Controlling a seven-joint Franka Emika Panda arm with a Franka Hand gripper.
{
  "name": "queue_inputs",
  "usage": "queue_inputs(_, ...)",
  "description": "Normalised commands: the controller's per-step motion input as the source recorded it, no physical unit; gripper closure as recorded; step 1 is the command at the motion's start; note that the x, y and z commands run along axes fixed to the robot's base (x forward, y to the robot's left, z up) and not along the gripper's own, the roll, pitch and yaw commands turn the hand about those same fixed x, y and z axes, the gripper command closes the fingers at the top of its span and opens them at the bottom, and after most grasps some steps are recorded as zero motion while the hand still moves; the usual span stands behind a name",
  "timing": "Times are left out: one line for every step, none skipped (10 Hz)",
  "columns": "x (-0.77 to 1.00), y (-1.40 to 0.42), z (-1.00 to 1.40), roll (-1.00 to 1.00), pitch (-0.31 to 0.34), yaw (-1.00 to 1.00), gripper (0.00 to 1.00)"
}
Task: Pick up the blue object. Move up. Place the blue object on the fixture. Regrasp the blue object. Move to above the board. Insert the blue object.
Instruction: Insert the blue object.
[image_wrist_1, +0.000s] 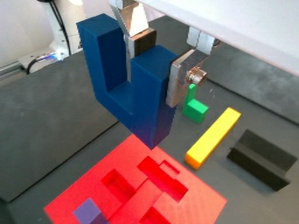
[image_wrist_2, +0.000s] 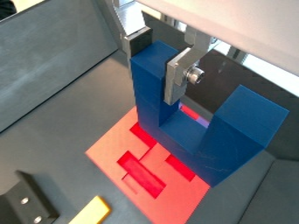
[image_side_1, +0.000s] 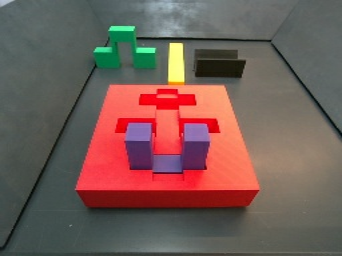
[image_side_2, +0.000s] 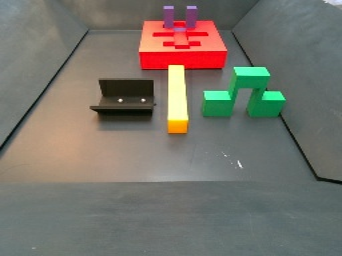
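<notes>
Holding the blue block (image_wrist_1: 131, 83) by one prong, the gripper (image_wrist_1: 158, 66) hangs high over the red board (image_wrist_1: 135, 188). In a wrist view the jaws pinch that prong, and the block's base points down at the board. In a wrist view (image_wrist_2: 205, 122) the block sits over the board's (image_wrist_2: 128, 144) cut-outs. In both side views the gripper and block are out of sight; the purple block (image_side_1: 167, 145) sits in the board. No writing shows.

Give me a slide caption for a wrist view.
Gripper holds the blue object above the board.
</notes>
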Motion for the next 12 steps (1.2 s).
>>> queue_inputs(0.00, 0.00, -0.10, 0.00, 0.000, 0.00, 1.00)
queue_inputs(0.32, 0.01, -0.44, 0.09, -0.011, 0.00, 1.00)
queue_inputs(0.58, 0.09, -0.61, 0.15, -0.031, 0.00, 1.00)
queue_inputs(0.67, 0.12, -0.63, 0.15, -0.066, 0.00, 1.00)
queue_inputs(0.62, 0.13, -0.66, 0.10, -0.116, 0.00, 1.00)
queue_inputs(0.57, 0.18, -0.73, 0.04, -0.131, 0.00, 1.00)
queue_inputs(0.48, 0.22, -0.77, 0.00, -0.157, 0.00, 1.00)
queue_inputs(0.35, 0.25, -0.79, 0.00, -0.156, 0.00, 1.00)
queue_inputs(0.25, 0.25, -0.77, -0.04, -0.167, 0.00, 1.00)
queue_inputs(0.20, 0.19, -0.65, -0.01, -0.119, 0.00, 1.00)
queue_inputs(0.13, 0.10, -0.64, 0.00, -0.074, 0.00, 1.00)
queue_inputs(0.05, 0.06, -0.63, 0.01, -0.067, 0.00, 1.00)
